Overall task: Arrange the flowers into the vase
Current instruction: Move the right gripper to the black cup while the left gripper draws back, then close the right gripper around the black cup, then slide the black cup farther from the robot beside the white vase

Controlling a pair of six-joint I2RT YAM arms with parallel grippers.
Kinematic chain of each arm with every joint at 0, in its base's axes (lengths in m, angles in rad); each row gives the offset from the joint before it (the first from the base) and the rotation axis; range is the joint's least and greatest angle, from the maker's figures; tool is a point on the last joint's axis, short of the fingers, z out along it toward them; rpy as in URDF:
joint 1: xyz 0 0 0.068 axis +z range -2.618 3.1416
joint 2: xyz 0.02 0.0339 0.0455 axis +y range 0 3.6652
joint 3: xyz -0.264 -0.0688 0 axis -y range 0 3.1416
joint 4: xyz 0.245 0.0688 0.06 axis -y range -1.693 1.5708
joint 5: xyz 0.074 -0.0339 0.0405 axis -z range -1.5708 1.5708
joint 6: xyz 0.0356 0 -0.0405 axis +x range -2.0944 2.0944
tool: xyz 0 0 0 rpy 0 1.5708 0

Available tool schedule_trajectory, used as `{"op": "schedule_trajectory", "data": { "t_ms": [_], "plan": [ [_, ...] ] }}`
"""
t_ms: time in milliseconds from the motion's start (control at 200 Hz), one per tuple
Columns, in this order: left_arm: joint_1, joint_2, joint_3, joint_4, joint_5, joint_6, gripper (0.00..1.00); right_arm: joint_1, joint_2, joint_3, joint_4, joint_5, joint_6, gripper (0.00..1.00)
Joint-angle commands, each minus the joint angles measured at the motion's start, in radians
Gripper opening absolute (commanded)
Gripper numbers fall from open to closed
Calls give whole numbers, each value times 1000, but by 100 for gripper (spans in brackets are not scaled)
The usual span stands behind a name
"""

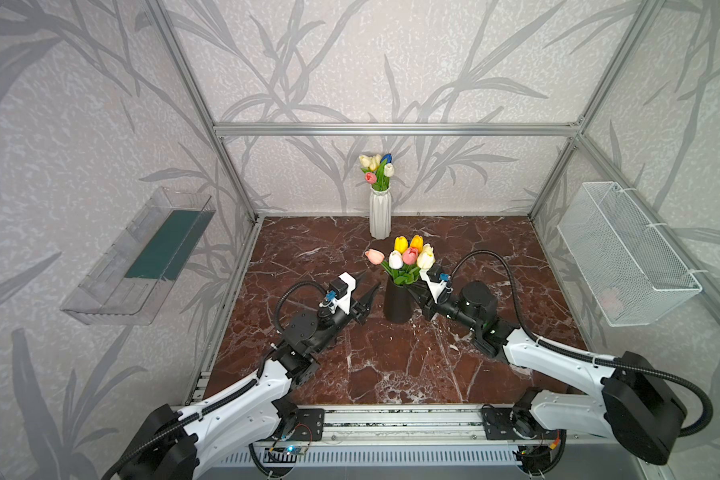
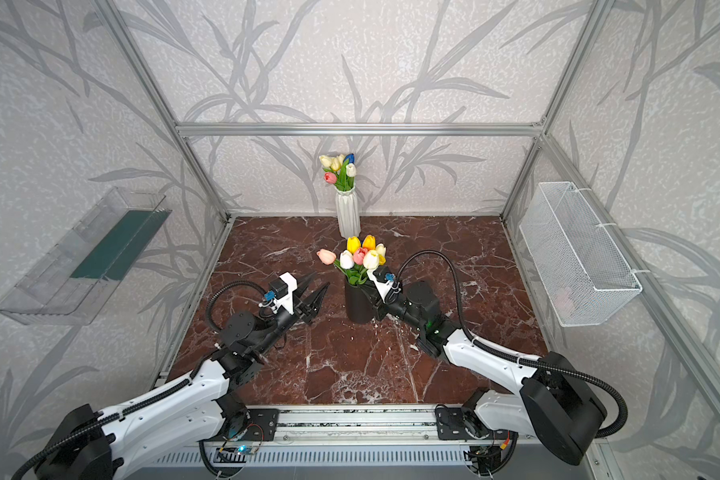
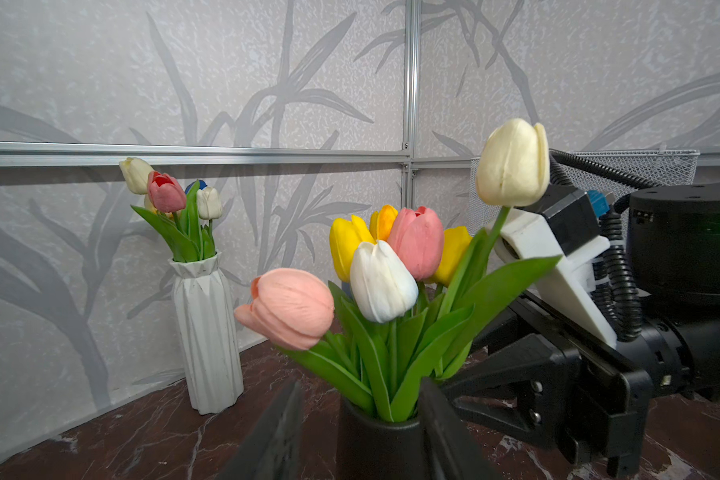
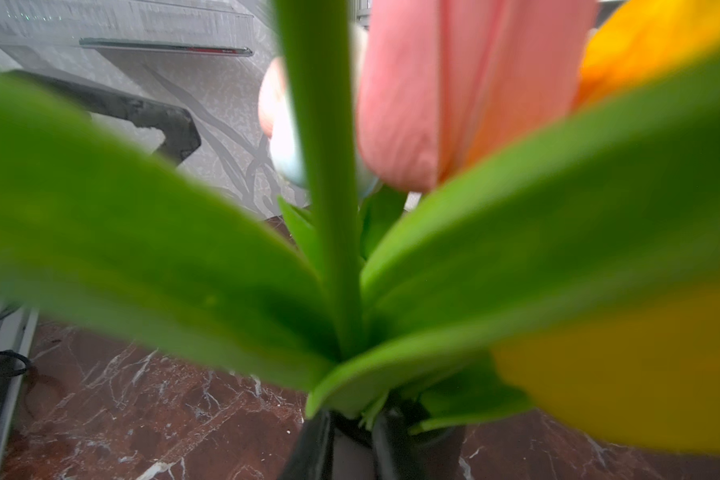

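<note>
A black vase (image 1: 398,305) (image 3: 375,449) stands mid-table and holds several flowers (image 1: 410,253) (image 3: 383,282): yellow, pink, white and orange tulips with green leaves. My right gripper (image 1: 414,292) (image 4: 352,419) is at the vase's rim on its right side. It is slightly open at the green stem (image 4: 333,208) of a cream tulip (image 3: 512,162), which rises above the rest. My left gripper (image 1: 371,279) (image 3: 361,382) hovers open just left of the vase, and its fingers touch nothing. A white ribbed vase (image 1: 380,216) (image 3: 206,332) by the back wall holds a few more tulips (image 1: 377,168).
A clear plastic shelf (image 1: 142,257) hangs on the left wall. A white wire basket (image 1: 624,253) hangs on the right wall. Aluminium frame posts stand at the corners, above the red-brown marble tabletop (image 1: 391,361).
</note>
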Motion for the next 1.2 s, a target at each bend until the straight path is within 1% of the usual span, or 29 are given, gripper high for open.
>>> {"op": "schedule_trajectory", "data": {
  "t_ms": [0,40,105,130,215,360,480,515,575,625,665,860,990,1110,1160,1195],
  "plan": [
    [5,-3,-21,59,-18,0,47,7,-4,-30,39,-3,-13,33],
    [5,-9,-23,51,-26,0,47,7,-16,-45,56,-4,-11,40],
    [8,-16,-32,45,-37,2,47,7,-41,-77,70,-6,-13,54],
    [10,-20,-38,47,-42,2,47,7,-51,-87,102,-5,-14,57],
    [18,-36,-66,53,-66,-7,47,7,-78,-125,116,5,-21,68],
    [34,-45,-101,43,-72,-20,47,7,-75,-180,171,39,-28,78],
    [38,-49,-117,16,-58,-26,51,7,-7,-191,242,74,-26,85],
    [39,-50,-119,8,-57,-25,53,7,21,-179,251,64,-32,86],
    [40,-53,-124,-4,-58,-29,63,7,74,-155,273,50,-38,87],
    [42,-51,-132,-5,-64,-29,74,7,125,-135,307,36,-39,88],
    [42,-48,-138,-3,-72,-30,79,7,168,-122,341,32,-39,88],
    [51,-43,-145,-2,-74,-39,80,7,352,-62,496,47,-34,94],
    [56,-37,-146,1,-73,-38,80,6,448,-30,584,34,-51,93],
    [62,-27,-142,5,-73,-32,80,4,502,-5,609,29,-57,85],
    [66,-24,-141,6,-73,-32,80,2,512,-3,627,40,-62,80],
    [68,-22,-142,8,-71,-31,80,-4,519,1,631,45,-60,74]
  ]
}}
